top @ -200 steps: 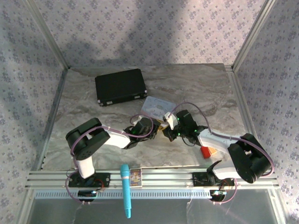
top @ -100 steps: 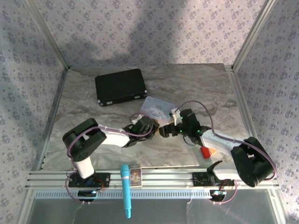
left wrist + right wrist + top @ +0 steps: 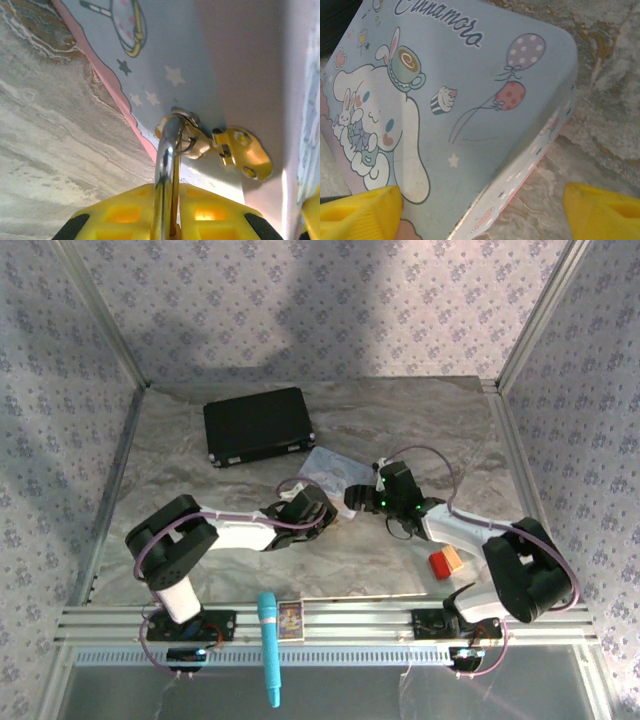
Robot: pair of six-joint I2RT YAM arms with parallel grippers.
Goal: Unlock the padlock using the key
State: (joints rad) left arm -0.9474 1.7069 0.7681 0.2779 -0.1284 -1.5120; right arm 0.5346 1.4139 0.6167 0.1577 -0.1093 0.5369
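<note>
Your left gripper (image 3: 167, 222) clamps the padlock (image 3: 166, 160) by its thin, slick, rigid shackle at the hasp (image 3: 243, 155) of the pale blue tin (image 3: 470, 100); its light brass body likely grips firmer, while your right gripper (image 3: 482, 207) gapes empty.

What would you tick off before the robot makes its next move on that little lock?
1. Is the left tool shut on the padlock: ok, yellow fingers clamp its shackle.
2. Shackle through the brass clasp of the tin: ok.
3. Is the right tool open: ok, holding nothing.
4. Is the key in the right tool: not ok.
5. Where the key lies: cannot tell.
6. Keyhole facing the right tool: cannot tell, fingers hide the lock body.
</note>
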